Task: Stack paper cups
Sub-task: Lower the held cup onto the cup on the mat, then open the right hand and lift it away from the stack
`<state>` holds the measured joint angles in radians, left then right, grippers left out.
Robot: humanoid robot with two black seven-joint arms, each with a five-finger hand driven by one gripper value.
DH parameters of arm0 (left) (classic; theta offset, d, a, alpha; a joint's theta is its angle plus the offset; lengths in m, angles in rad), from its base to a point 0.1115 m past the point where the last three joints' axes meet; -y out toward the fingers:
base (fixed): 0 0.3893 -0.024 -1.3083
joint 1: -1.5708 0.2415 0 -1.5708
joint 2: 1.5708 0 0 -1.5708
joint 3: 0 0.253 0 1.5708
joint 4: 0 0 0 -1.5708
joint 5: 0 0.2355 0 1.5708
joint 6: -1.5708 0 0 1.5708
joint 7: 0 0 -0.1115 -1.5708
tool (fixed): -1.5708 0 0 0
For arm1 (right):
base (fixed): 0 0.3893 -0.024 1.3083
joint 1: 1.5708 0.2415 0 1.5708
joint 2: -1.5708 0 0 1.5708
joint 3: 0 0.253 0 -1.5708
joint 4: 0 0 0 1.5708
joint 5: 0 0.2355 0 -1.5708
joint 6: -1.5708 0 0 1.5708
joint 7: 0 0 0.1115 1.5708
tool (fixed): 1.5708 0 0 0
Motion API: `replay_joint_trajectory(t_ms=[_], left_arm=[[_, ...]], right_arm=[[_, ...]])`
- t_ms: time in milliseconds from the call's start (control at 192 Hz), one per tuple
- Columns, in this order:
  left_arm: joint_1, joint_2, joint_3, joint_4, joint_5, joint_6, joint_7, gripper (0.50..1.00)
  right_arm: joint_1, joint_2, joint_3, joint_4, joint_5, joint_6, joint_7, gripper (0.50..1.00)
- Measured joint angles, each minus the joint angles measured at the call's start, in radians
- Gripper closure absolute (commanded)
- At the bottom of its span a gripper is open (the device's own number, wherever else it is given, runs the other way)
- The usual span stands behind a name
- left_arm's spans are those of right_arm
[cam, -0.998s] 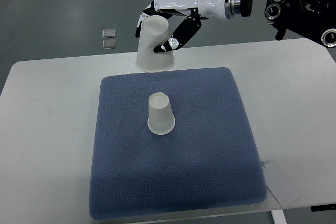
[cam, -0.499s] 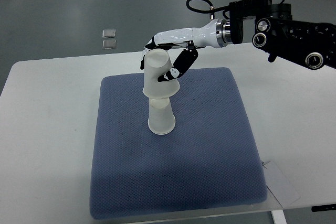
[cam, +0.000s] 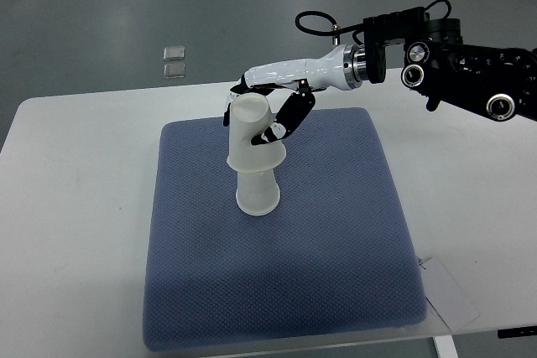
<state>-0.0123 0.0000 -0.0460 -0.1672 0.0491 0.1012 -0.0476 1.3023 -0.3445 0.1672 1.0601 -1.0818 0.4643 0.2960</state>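
change: held cup [cam: 252, 133] carried from back of worktop [cam: 75, 199] to over base cup [cam: 257, 192], lowered further in last half second
right hand [cam: 270, 111]: fingers [cam: 285, 118] wrapped round held cup, inverted, slightly tilted
held cup: mouth down over top of base cup, partly sleeved
base cup: inverted, mid pad [cam: 336, 249]
meaning: stack nearly seated; likely push down, then release
left hand: out of view
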Motion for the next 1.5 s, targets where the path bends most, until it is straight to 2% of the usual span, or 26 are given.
replay_joint_trajectory(t_ms=[858, 1305, 1310, 1315, 1320, 1326, 1331, 1336, 1341, 1357, 1362, 1372, 1388, 1393, 1398, 1414, 1419, 1424, 1430, 1435, 1440, 1445, 1450, 1502], left_arm=[[0.0, 0.0, 0.0, 0.0, 0.0, 0.0, 0.0, 0.5], [0.0, 0.0, 0.0, 0.0, 0.0, 0.0, 0.0, 0.5], [0.0, 0.0, 0.0, 0.0, 0.0, 0.0, 0.0, 0.5], [0.0, 0.0, 0.0, 0.0, 0.0, 0.0, 0.0, 0.5], [0.0, 0.0, 0.0, 0.0, 0.0, 0.0, 0.0, 0.5], [0.0, 0.0, 0.0, 0.0, 0.0, 0.0, 0.0, 0.5], [0.0, 0.0, 0.0, 0.0, 0.0, 0.0, 0.0, 0.5], [0.0, 0.0, 0.0, 0.0, 0.0, 0.0, 0.0, 0.5], [0.0, 0.0, 0.0, 0.0, 0.0, 0.0, 0.0, 0.5], [0.0, 0.0, 0.0, 0.0, 0.0, 0.0, 0.0, 0.5], [0.0, 0.0, 0.0, 0.0, 0.0, 0.0, 0.0, 0.5], [0.0, 0.0, 0.0, 0.0, 0.0, 0.0, 0.0, 0.5], [0.0, 0.0, 0.0, 0.0, 0.0, 0.0, 0.0, 0.5], [0.0, 0.0, 0.0, 0.0, 0.0, 0.0, 0.0, 0.5], [0.0, 0.0, 0.0, 0.0, 0.0, 0.0, 0.0, 0.5], [0.0, 0.0, 0.0, 0.0, 0.0, 0.0, 0.0, 0.5], [0.0, 0.0, 0.0, 0.0, 0.0, 0.0, 0.0, 0.5], [0.0, 0.0, 0.0, 0.0, 0.0, 0.0, 0.0, 0.5], [0.0, 0.0, 0.0, 0.0, 0.0, 0.0, 0.0, 0.5], [0.0, 0.0, 0.0, 0.0, 0.0, 0.0, 0.0, 0.5], [0.0, 0.0, 0.0, 0.0, 0.0, 0.0, 0.0, 0.5], [0.0, 0.0, 0.0, 0.0, 0.0, 0.0, 0.0, 0.5], [0.0, 0.0, 0.0, 0.0, 0.0, 0.0, 0.0, 0.5], [0.0, 0.0, 0.0, 0.0, 0.0, 0.0, 0.0, 0.5]], right_arm=[[-0.04, 0.012, 0.003, -0.002, -0.003, -0.036, -0.018, 1.0], [-0.092, 0.039, 0.002, -0.014, -0.007, -0.101, -0.023, 1.0], [-0.093, 0.039, 0.002, -0.014, -0.007, -0.102, -0.023, 0.961], [-0.093, 0.039, 0.002, -0.014, -0.007, -0.102, -0.023, 0.961], [-0.093, 0.039, 0.002, -0.014, -0.007, -0.102, -0.023, 0.924], [-0.094, 0.039, 0.002, -0.014, -0.006, -0.102, -0.023, 0.924], [-0.094, 0.039, 0.002, -0.014, -0.006, -0.103, -0.023, 0.888], [-0.094, 0.039, 0.002, -0.014, -0.006, -0.103, -0.023, 0.887], [-0.095, 0.039, 0.002, -0.014, -0.006, -0.103, -0.023, 0.861], [-0.096, 0.039, 0.002, -0.014, -0.006, -0.104, -0.023, 0.84], [-0.096, 0.04, 0.002, -0.014, -0.005, -0.104, -0.023, 0.818], [-0.097, 0.04, 0.002, -0.014, -0.005, -0.104, -0.023, 0.818], [-0.098, 0.04, 0.003, -0.014, -0.004, -0.105, -0.023, 0.775], [-0.098, 0.04, 0.004, -0.014, -0.003, -0.105, -0.023, 0.775], [-0.099, 0.041, 0.004, -0.014, -0.003, -0.105, -0.023, 0.748], [-0.1, 0.041, 0.006, -0.014, -0.002, -0.105, -0.023, 0.724], [-0.101, 0.041, 0.006, -0.014, -0.001, -0.105, -0.022, 0.693], [-0.101, 0.042, 0.007, -0.014, -0.001, -0.105, -0.022, 0.693], [-0.102, 0.042, 0.007, -0.014, 0.0, -0.105, -0.022, 0.661], [-0.103, 0.042, 0.008, -0.014, 0.0, -0.105, -0.022, 0.66], [-0.103, 0.043, 0.009, -0.014, 0.001, -0.105, -0.022, 0.63], [-0.104, 0.043, 0.009, -0.014, 0.001, -0.105, -0.022, 0.63], [-0.105, 0.043, 0.009, -0.014, 0.002, -0.105, -0.022, 0.605], [-0.11, 0.044, 0.012, -0.014, 0.004, -0.104, -0.021, 0.595]])
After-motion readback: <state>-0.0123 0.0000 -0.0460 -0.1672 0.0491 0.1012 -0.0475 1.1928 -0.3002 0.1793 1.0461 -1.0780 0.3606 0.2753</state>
